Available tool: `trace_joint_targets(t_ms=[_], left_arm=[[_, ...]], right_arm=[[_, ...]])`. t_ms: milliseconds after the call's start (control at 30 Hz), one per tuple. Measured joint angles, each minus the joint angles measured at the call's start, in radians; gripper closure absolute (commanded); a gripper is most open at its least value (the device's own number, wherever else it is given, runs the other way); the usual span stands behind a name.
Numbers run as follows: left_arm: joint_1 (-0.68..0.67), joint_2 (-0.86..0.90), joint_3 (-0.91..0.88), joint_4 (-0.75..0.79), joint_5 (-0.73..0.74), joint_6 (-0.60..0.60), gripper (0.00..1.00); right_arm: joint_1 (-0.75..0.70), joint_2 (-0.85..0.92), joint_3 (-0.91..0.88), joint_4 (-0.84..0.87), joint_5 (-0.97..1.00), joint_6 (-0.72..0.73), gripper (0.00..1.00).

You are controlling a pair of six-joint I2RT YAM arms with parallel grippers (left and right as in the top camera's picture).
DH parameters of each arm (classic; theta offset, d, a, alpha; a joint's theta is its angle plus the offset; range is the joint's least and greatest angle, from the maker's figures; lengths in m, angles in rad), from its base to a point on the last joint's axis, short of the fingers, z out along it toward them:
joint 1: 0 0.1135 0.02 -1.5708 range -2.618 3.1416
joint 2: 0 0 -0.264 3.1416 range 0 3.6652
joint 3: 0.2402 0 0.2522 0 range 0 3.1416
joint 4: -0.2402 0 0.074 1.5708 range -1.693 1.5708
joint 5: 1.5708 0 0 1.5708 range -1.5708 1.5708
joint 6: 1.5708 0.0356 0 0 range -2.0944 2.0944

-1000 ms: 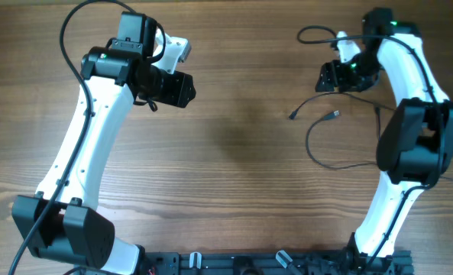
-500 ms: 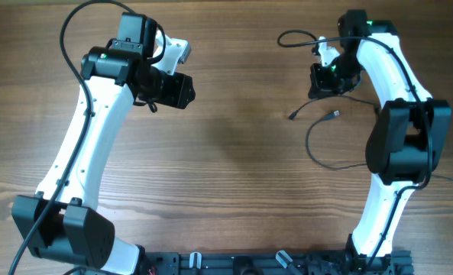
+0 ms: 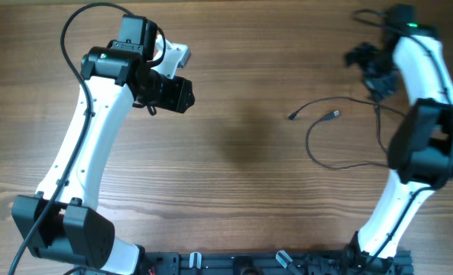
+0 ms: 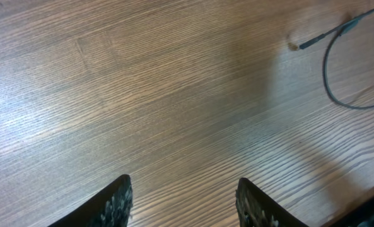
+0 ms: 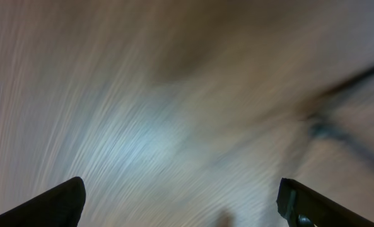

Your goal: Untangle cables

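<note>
Two white-and-black robot arms were seen at the table, each with one dark two-finger gripper. Three thin dark cable strands (image 3: 312, 145) were counted, and two tiny metallic plug ends (image 3: 334, 114) were made out on them.

The surface was a brown wooden table (image 3: 234, 176) with a fine, straight grain running across it; little of the room beyond it was shown.

The thin dark cable strands were laid loose on the wood right of centre, just beside the right arm. One was run in a shallow line from a plug end, another was bent into a wide open loop. They were not bundled, and whether they crossed near the arm could not be told.

The left gripper (image 4: 183, 198) was held over bare wood, well apart from the strands, with its jaws released and nothing between its ribbed black fingers (image 4: 118, 203). Part of the loop and one plug end were caught at the top right corner of its wrist view.

The right gripper (image 3: 361, 58) was found near the far edge of the table, beyond the plug ends. Its wrist view was heavily blurred, yet the jaws were seen spread wide and empty.
</note>
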Motion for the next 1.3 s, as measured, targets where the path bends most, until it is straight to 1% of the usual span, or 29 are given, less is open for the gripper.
trace_joint_targets(t_ms=[67,233,300,433,500,600,667,800,1000,1167,1233,1267,1300], left_arm=[[0.000,0.000,0.000,0.000,0.000,0.005,0.45],[0.000,0.000,0.000,0.013,0.000,0.011,0.46],[0.000,0.000,0.000,0.031,0.000,0.011,0.46],[0.000,0.000,0.000,0.034,0.000,0.011,0.46],[0.000,0.000,0.000,0.033,0.000,0.011,0.45],[0.000,0.000,0.000,0.034,0.000,0.011,0.45],[0.000,0.000,0.000,0.034,0.000,0.011,0.46],[0.000,0.000,0.000,0.033,0.000,0.011,0.45],[0.000,0.000,0.000,0.030,-0.001,0.012,0.45],[0.000,0.000,0.000,0.031,-0.003,0.012,0.45],[0.000,0.001,0.000,0.030,-0.003,0.012,0.45],[0.000,0.001,0.000,0.030,-0.003,0.011,0.45],[0.000,0.001,0.000,0.030,-0.003,0.011,0.45]], right_arm=[[-0.079,0.000,0.001,-0.045,0.007,0.036,0.00],[-0.285,0.000,0.002,-0.283,0.023,0.084,0.00],[-0.343,-0.001,0.002,-0.350,0.035,0.098,0.00],[-0.385,-0.016,0.002,-0.412,0.061,0.134,0.00],[-0.372,-0.059,0.002,-0.504,0.151,0.185,0.00],[-0.352,-0.102,-0.001,-0.543,0.241,0.222,0.00],[-0.336,-0.138,-0.029,-0.533,0.302,0.241,0.00],[-0.314,-0.168,-0.140,-0.440,0.364,0.269,0.00],[-0.295,-0.166,-0.397,-0.196,0.344,0.265,0.01],[-0.295,-0.184,-0.487,-0.060,0.305,0.217,0.01],[-0.295,-0.200,-0.510,-0.024,0.296,0.201,0.04],[-0.295,-0.209,-0.523,-0.002,0.294,0.194,0.08],[-0.295,-0.214,-0.533,0.010,0.294,0.189,0.16]])
